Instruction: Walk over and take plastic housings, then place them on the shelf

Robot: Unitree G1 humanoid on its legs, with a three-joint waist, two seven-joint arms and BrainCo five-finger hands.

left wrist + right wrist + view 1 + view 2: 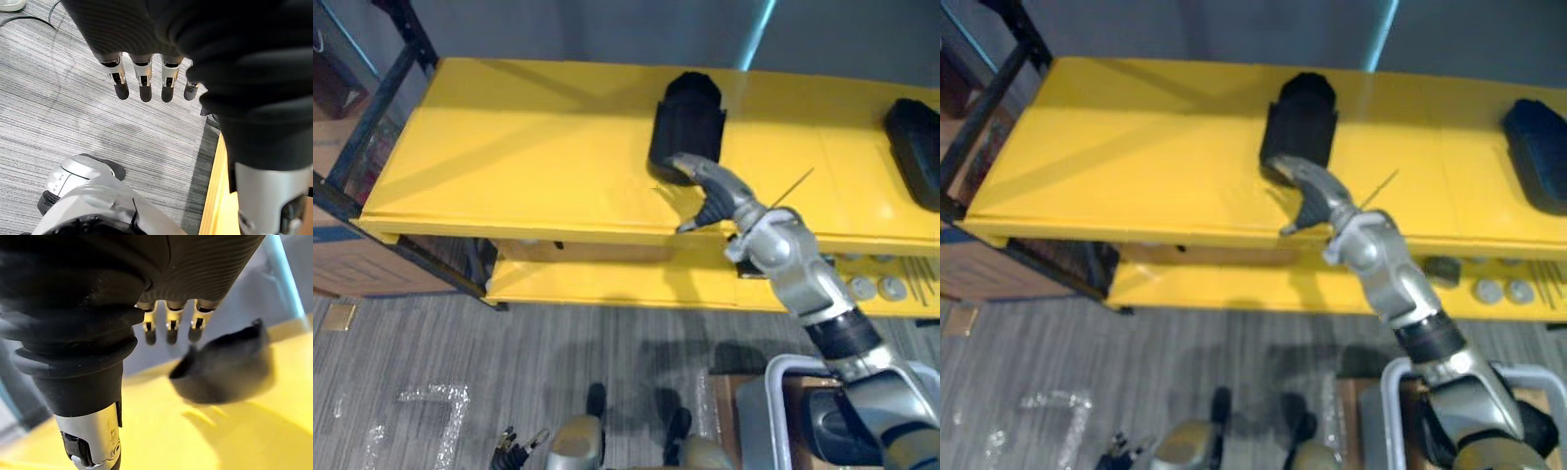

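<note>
Fingers (pixel 169 330) straight near black housing (pixel 690 113) (long axis front-to-back, taper rearward)

— Where was the right hand (pixel 169 328)?
— Near the housing (pixel 225 367), its fingers (pixel 197 329) straight and apart from it.
— And the housing?
— It lay on the yellow shelf (pixel 146 435), with a grey wall (pixel 244 289) behind it.

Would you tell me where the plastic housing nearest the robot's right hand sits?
In the left eye view the black plastic housing lies on the yellow shelf, mid-board, just beyond the right hand; a second housing lies to its right.
</note>
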